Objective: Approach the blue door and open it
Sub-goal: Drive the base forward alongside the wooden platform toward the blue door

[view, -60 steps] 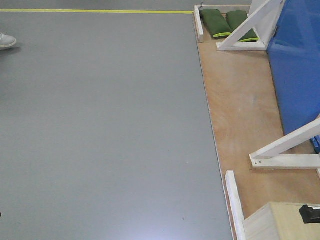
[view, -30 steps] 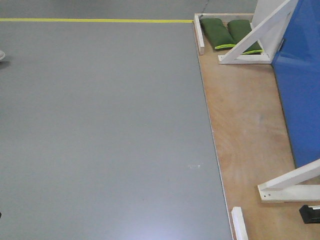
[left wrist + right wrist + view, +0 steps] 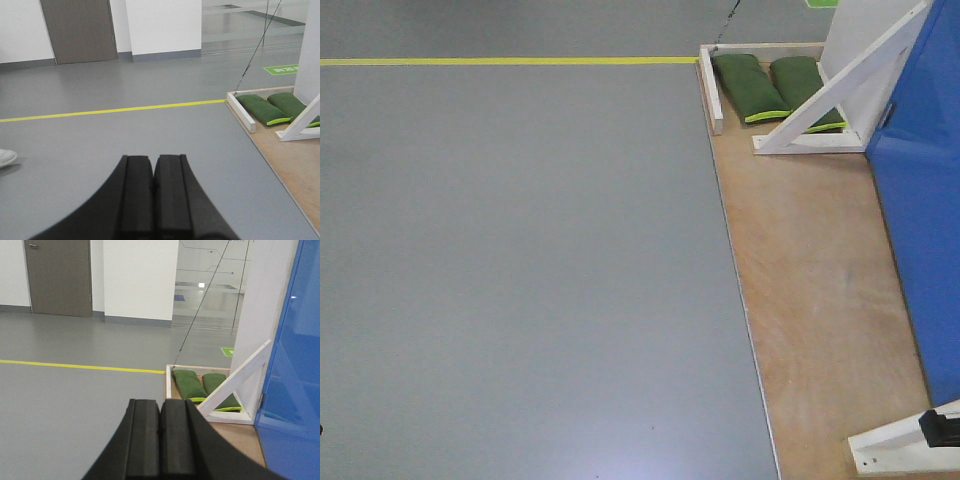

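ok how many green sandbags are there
2. Side by side in the far corner of the plywood platform: left sandbag in full view, right sandbag partly behind the white brace. No others show.

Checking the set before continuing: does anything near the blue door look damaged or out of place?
Nothing stands out: the blue door stands upright, its white brace looks intact, and the green sandbags lie flat.

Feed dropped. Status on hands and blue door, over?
Left hand shut, empty. Right hand shut, empty. Blue door at right, not reached. White brace, green sandbags by its far end.
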Controlling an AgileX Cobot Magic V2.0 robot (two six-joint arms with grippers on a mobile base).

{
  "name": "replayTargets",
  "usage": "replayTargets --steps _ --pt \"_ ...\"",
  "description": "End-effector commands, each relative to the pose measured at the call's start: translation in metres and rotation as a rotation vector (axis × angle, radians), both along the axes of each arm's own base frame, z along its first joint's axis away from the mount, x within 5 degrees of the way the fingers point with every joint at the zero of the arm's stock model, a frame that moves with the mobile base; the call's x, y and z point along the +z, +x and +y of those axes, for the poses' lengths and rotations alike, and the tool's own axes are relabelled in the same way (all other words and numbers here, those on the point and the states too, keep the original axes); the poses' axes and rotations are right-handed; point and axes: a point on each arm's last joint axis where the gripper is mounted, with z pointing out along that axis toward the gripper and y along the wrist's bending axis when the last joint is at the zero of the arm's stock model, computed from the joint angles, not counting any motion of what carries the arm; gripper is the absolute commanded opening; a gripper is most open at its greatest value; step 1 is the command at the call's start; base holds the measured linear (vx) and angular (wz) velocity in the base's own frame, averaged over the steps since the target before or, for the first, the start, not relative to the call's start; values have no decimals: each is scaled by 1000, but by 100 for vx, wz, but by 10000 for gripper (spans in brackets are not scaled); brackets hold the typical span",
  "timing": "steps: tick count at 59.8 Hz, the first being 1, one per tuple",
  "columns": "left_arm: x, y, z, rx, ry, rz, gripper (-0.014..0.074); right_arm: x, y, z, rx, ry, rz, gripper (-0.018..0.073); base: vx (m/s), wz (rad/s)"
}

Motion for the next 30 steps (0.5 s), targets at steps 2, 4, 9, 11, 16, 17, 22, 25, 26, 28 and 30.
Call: replayTargets --steps 2,4,9,11,16,17,22,25,26,28,30 --pt "6 0 0 -7 -5 -92 70 1 0 -1 -15 -3 -76 -8 35 -5" --pt "6 0 0 -7 -5 -92 70 1 0 -1 -15 -3 -76 -8 34 -4" --pt "6 0 0 -7 -5 -92 70 1 0 -1 -15 -3 -76 -8 34 -4" --pt "6 0 0 -7 -5 -92 70 1 0 -1 -15 -3 -76 -8 34 -3" --pt "6 0 0 -7 -5 -92 70 1 0 -1 -15 -3 -76 -8 34 -3" --pt "6 0 0 -7 -5 -92 70 1 0 -1 -15 -3 -76 -8 33 -2" --pt "6 0 0 -7 -5 -92 70 1 0 -1 -15 -3 -76 -8 33 -2" --pt "6 0 0 -7 -5 -92 70 1 0 -1 -15 -3 -76 -8 32 -2" --pt "6 0 0 -7 -5 -92 70 1 0 -1 -15 -3 -76 -8 32 -2" --pt "6 0 0 -7 -5 -92 70 1 0 -1 -15 -3 -76 -8 31 -1" --pt "6 0 0 -7 -5 -92 70 1 0 -1 -15 -3 -76 -8 31 -1"
